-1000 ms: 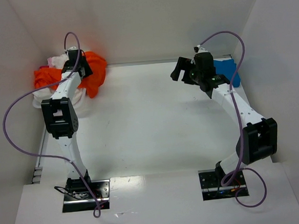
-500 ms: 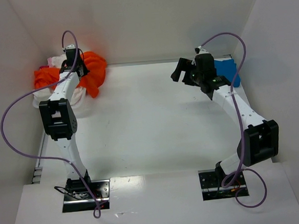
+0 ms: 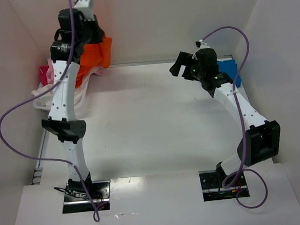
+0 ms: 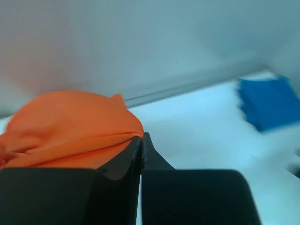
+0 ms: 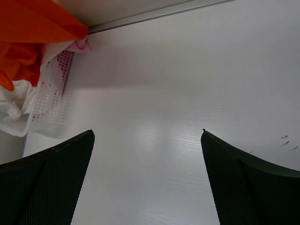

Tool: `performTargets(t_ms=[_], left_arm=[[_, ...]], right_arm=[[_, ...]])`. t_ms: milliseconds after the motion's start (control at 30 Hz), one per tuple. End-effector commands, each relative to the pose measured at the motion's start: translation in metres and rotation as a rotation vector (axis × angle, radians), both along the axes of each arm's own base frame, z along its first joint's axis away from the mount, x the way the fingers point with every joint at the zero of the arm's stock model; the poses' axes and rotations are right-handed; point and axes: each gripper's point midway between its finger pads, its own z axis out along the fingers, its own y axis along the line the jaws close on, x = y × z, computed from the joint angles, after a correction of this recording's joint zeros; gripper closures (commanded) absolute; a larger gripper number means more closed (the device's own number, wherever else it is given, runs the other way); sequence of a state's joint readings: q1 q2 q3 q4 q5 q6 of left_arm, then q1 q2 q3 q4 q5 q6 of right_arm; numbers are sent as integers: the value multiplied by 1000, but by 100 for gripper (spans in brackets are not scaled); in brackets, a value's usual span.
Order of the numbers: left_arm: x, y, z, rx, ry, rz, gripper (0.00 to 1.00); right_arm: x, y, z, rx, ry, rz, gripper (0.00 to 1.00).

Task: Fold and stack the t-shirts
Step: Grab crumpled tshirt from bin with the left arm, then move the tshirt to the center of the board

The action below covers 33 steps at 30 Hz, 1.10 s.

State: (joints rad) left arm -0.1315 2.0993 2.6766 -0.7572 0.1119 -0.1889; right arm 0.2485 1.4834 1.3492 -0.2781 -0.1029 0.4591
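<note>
Gripping orange t-shirt (image 4: pixel 70 122) near far-left corner, left claw (image 4: pixel 141 136); right claw (image 5: pixel 146 135) spread wide above table (image 3: pixel 140 123), near blue t-shirt (image 3: pixel 228 69).
</note>
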Motion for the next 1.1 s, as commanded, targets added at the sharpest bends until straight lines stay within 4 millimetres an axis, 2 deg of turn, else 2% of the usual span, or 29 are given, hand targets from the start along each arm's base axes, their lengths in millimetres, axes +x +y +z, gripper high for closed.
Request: performTargets(t_ms=[0,33,67,100,133,200,267,333,367,400,467,500,533,567,633,667,767,867,933,1067], left_arm=[[-95,-98,19,62,34,-307,100],[-105,-112,14,41,59,-362,100],[-114,-122,2,30,100,-381,100],[-118,-129,-9,20,131,-398,100],[-119,-130,-20,10,159,-396,100],[-123,-136,-47,-44,208,-401,100],[-131,-141,-33,-128,144,-421,96],[-133,-143,-48,-145,154,-428,74],[-133,-142,-62,-147,181,-412,69],[-136,-142,-79,-140,227,-411,56],[-145,-149,-96,-138,293,-472,17],[-150,-151,-103,-136,318,-497,6],[-156,-152,-112,-140,350,-517,0],[-159,-151,-129,-135,390,-513,0],[-166,-146,-133,-132,385,-503,0],[-165,-145,-138,-127,387,-490,0],[-160,-133,-146,-99,386,-432,0],[-144,-116,-163,-58,402,-326,0],[-130,-101,-194,0,463,-214,0],[-123,-91,-223,28,520,-142,0]], right_arm=[[2,0,39,39,-105,-1,0],[-3,-3,46,40,-121,-10,0],[-8,-4,38,43,-103,-12,0],[-12,-3,39,58,-106,-7,0],[-18,-2,45,70,-127,6,0],[-29,3,39,98,-114,36,0],[-40,2,29,106,-95,35,0],[-47,-1,27,109,-92,26,0],[-52,-6,23,104,-86,5,0],[-57,-11,20,98,-74,-19,0],[-64,-20,21,96,-81,-40,0],[-67,-23,20,92,-74,-47,0],[-70,-25,18,81,-66,-46,0],[-71,-26,16,75,-56,-53,0],[-75,-27,5,58,-22,-51,0],[-75,-27,4,57,-19,-51,0],[-83,-26,-16,49,42,-37,0],[-90,-28,-53,17,142,-33,0],[-93,-29,-82,-14,226,-29,0],[-93,-19,-106,-22,297,13,2]])
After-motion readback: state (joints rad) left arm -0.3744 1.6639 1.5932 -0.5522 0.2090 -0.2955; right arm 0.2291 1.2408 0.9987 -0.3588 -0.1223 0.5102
